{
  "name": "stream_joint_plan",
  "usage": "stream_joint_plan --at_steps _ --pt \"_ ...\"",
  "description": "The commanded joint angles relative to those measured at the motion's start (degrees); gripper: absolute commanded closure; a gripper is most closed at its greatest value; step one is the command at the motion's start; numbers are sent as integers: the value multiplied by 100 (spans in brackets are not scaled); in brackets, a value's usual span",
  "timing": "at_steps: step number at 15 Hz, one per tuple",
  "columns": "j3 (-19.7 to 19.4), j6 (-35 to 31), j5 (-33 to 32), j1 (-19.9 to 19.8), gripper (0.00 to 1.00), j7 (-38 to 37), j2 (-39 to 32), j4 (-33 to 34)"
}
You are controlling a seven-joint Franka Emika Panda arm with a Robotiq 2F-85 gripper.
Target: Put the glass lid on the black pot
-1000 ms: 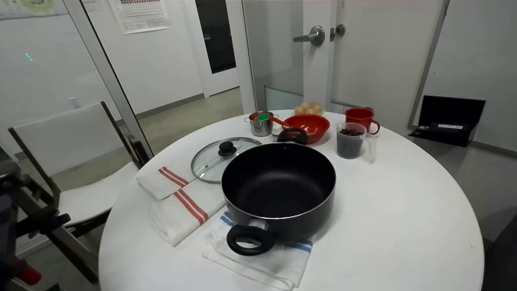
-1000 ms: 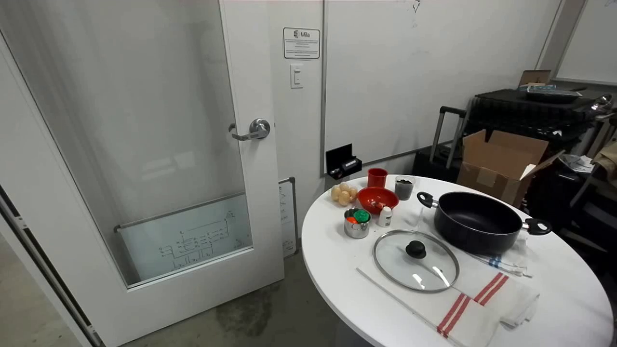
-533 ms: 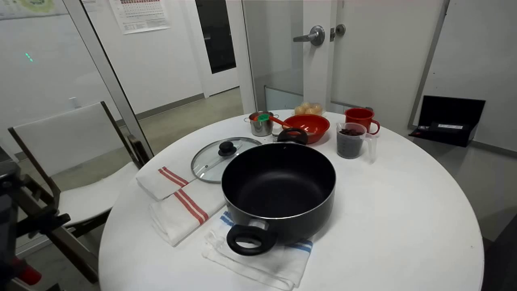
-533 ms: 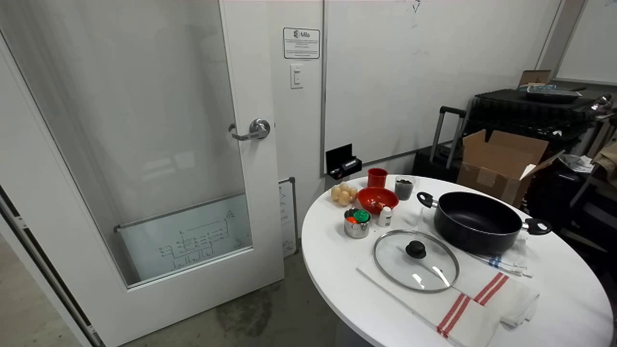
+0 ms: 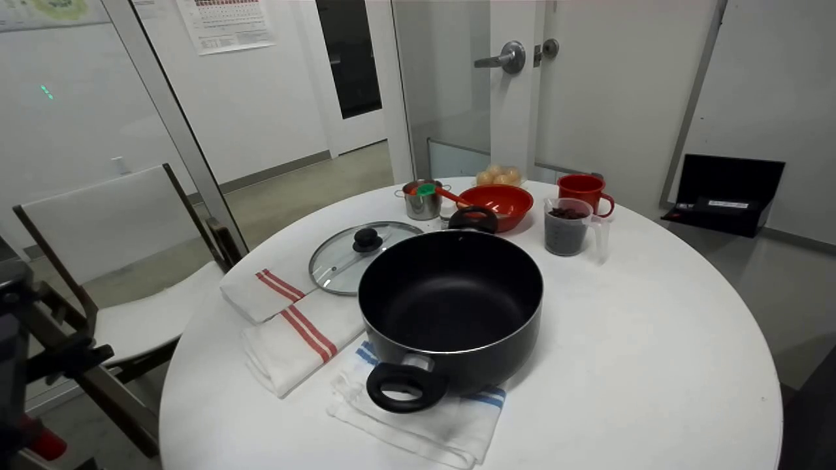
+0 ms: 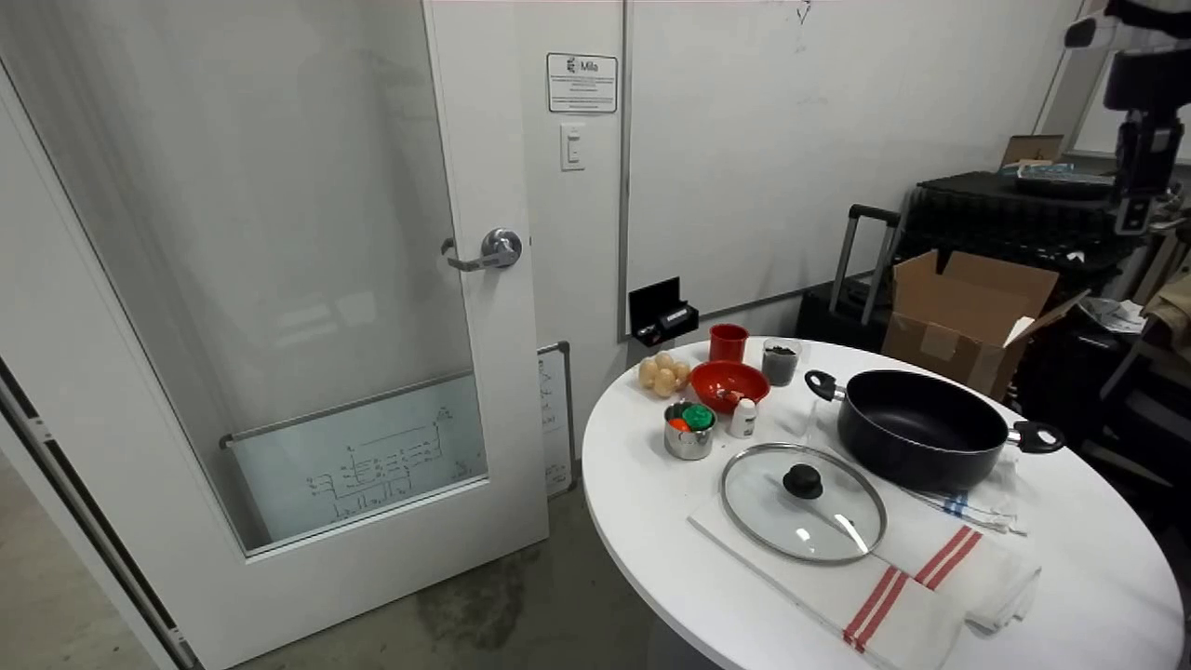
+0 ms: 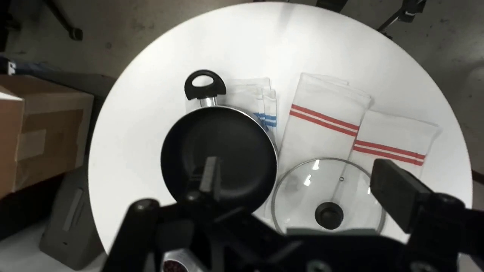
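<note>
My tool (image 7: pixel 297 175) is spread wide, nothing b/w its fingers (image 7: pixel 397 192), & hangs well above the tabletop (image 6: pixel 642 493). Glass lid (image 6: pixel 782 516) lies flat, knob (image 6: pixel 802 481) up, partly on the red-striped towels (image 7: pixel 323 121), just beside the black pot (image 6: pixel 916 428); can't tell if they touch.

Main risk IMO: knob's small vs. my spread, so if I come down off-centre, a finger prob. lands on the lid & shoves it, esp. w/ towels under it that may slide. In the wrist view one finger shows against the pot, so dropping w/o a sideways shift could mean hitting it. Round knob may also turn in a poor pinch; lid then tips & seats crooked. Carry it too low & it clips the pot.

Orientation: lid's round, so no long axis; knob points straight up, & the only off-centre mark I see is a small ringed dot (image 7: pixel 341 178) toward the towel stripes. Pot's long axis runs thru its two side handles (image 6: pixel 1028 435).
</note>
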State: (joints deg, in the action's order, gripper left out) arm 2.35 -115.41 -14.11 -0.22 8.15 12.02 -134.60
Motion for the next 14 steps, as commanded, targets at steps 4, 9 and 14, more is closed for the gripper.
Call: stream_joint_plan --at_steps 4,9,14 --pt "-22 -1045 -12 176 0 1001 -1763 1039" --pt "97 -1874 45 163 0 1475 -3208 1870" --pt "252 -2303 43 154 0 1735 -4539 2784"
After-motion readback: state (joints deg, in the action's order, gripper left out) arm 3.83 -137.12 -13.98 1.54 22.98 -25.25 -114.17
